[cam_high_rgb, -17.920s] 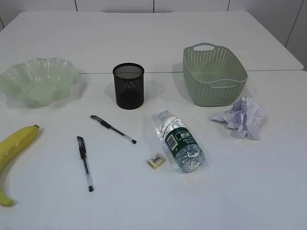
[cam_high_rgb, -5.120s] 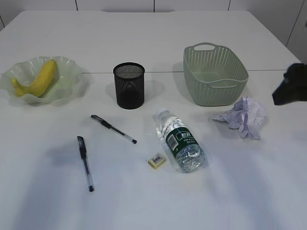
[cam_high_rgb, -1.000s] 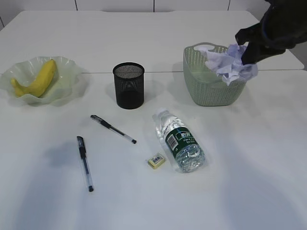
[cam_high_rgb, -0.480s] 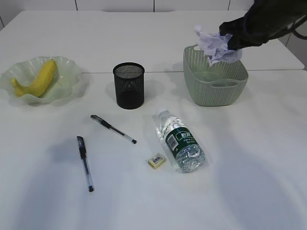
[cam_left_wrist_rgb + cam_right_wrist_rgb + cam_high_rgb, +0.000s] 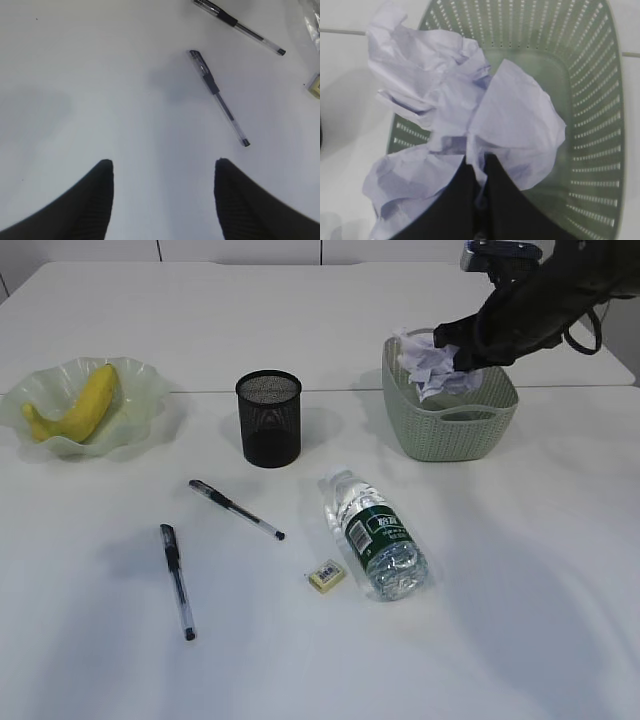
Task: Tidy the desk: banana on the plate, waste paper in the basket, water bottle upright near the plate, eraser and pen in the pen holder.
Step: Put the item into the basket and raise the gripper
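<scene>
While right gripper (image 5: pixel 452 340) pinches waste paper (image 5: pixel 428 367), bottle label (image 5: pixel 371 528) unreadable; left gripper (image 5: pixel 162 172) spread.

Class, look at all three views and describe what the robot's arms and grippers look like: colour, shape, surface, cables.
The right arm is black, bulky and matte, with a thin black cable looping beside it and a small grey block on top. The right gripper has two narrow black fingers. The left gripper has two broad black fingers tapering to rounded tips, with fine ribbing. No markings can be made out.
</scene>
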